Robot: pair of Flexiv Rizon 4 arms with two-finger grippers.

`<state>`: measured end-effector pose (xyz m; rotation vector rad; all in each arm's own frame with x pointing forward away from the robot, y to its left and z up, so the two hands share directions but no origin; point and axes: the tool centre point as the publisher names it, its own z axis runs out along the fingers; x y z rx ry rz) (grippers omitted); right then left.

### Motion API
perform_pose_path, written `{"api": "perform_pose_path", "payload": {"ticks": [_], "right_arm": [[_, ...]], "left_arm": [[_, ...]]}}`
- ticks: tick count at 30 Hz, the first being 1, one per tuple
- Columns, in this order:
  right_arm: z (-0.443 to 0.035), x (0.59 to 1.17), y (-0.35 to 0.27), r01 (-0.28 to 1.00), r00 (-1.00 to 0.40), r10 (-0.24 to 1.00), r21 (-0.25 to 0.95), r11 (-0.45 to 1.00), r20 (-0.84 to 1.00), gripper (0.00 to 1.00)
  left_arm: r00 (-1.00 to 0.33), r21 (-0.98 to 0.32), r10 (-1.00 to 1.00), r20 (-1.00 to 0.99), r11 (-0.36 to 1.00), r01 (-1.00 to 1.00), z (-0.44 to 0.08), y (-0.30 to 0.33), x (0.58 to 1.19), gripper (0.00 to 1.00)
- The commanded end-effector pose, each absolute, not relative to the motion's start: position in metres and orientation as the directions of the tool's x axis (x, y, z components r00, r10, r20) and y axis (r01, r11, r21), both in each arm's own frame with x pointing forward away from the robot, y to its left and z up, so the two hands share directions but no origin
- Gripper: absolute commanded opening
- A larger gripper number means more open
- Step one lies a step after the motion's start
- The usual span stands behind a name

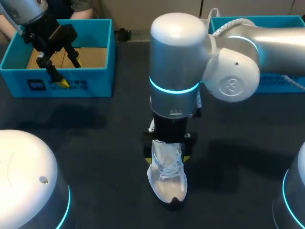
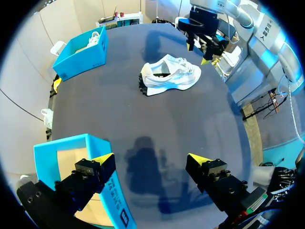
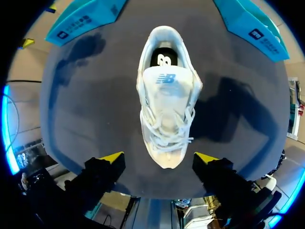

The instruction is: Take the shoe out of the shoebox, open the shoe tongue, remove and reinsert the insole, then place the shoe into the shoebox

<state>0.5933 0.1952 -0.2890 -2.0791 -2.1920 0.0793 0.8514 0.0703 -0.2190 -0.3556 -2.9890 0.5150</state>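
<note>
A white laced shoe (image 1: 167, 179) (image 3: 167, 105) stands upright mid-table, its toe toward the front edge. My right gripper (image 1: 167, 159) (image 3: 158, 157) hangs straight above its toe end, open, a yellow tip on each side of the toe and neither touching it. The tongue lies flat under the laces, and a dark insole (image 3: 164, 59) shows in the heel opening. My left gripper (image 1: 69, 71) (image 2: 150, 160) hovers open and holds nothing over the front wall of the blue shoebox (image 1: 14, 57) (image 2: 62, 150) at the back left. In the left wrist view the shoe (image 2: 169, 76) lies far ahead.
A second blue box (image 1: 286, 21) (image 2: 81, 50) stands at the back right, partly hidden behind my right arm. Dark bare tabletop (image 1: 95, 143) surrounds the shoe on all sides.
</note>
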Motion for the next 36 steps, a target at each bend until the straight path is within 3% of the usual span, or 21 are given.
{"api": "perform_pose_path", "payload": {"ticks": [1, 2, 3, 10, 22, 36], "right_arm": [[-0.285, 0.587, 0.194, 0.992, -0.04, 0.998, -0.119, 0.045, 0.045, 0.31], [-0.285, 0.585, 0.194, 0.991, -0.038, 0.998, -0.125, 0.043, 0.043, 0.22], [-0.284, 0.583, 0.194, 0.991, -0.038, 0.998, -0.126, 0.043, 0.043, 0.2], [-0.282, 0.585, 0.193, 0.995, -0.038, 0.998, -0.094, 0.041, 0.043, 0.22], [-0.307, 0.658, 0.189, 0.989, -0.103, 0.995, -0.105, 0.102, 0.0, 0.21], [-0.343, 0.684, 0.192, 0.985, -0.133, 0.991, -0.105, 0.134, 0.02, 0.24]], "left_arm": [[-0.969, -0.337, 0.242, 0.046, 0.917, 0.213, -0.219, 0.07, 0.851, 1.0], [-0.969, -0.337, 0.242, 0.046, 0.917, 0.213, -0.219, 0.07, 0.851, 1.0], [-0.969, -0.337, 0.242, 0.046, 0.917, 0.213, -0.219, 0.07, 0.851, 1.0], [-0.969, -0.337, 0.242, 0.046, 0.917, 0.213, -0.219, 0.07, 0.851, 1.0], [-0.969, -0.337, 0.242, 0.046, 0.917, 0.213, -0.219, 0.07, 0.851, 1.0], [-0.969, -0.337, 0.242, 0.046, 0.917, 0.213, -0.219, 0.07, 0.851, 1.0]]}}
